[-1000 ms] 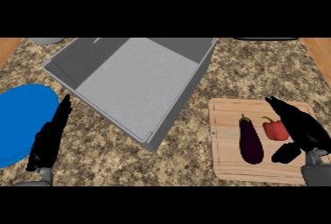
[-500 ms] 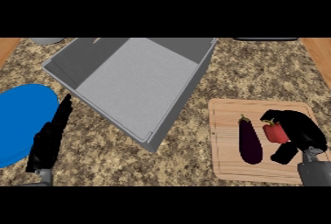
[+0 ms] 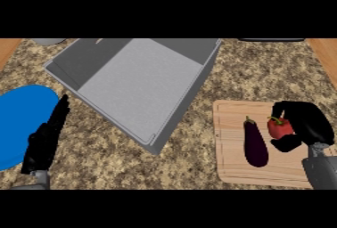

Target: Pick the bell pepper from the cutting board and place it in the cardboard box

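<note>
A red bell pepper (image 3: 279, 128) with a green stem sits on the wooden cutting board (image 3: 230, 164) at the right. My right hand (image 3: 306, 124) is curled round the pepper, fingers over its top and right side, thumb below it. A dark purple eggplant (image 3: 255, 142) lies on the board just left of the pepper. The large grey box (image 3: 135, 82) stands open at the upper middle. My left hand (image 3: 45, 140) rests open at the lower left, fingers straight.
A blue plate (image 3: 20, 120) lies at the left edge, partly under my left hand. The speckled counter runs between the box and the board. A grey object (image 3: 47, 41) shows at the top left, and a dark one (image 3: 270, 39) at the top right.
My right hand has come down and left onto the pepper and its fingers have curled round it. The left hand has moved slightly left.
</note>
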You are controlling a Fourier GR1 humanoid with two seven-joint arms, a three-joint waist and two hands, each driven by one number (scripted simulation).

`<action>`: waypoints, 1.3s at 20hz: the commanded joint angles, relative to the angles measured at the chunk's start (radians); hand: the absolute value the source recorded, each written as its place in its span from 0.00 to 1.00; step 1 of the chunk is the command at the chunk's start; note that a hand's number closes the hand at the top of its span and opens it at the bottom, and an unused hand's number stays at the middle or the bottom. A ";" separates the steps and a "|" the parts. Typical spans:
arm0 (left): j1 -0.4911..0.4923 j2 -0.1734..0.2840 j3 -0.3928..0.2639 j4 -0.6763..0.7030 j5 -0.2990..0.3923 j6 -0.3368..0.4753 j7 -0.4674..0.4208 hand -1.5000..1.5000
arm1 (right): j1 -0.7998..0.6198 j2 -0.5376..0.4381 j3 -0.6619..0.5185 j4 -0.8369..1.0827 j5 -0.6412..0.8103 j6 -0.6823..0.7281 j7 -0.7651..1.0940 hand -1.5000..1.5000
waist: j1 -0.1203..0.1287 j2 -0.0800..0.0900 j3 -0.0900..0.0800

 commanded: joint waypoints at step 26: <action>0.024 -0.016 0.005 -0.051 -0.003 -0.015 0.035 0.50 | -0.845 0.197 -0.204 0.471 -0.362 0.124 -0.349 1.00 | 0.009 0.000 0.003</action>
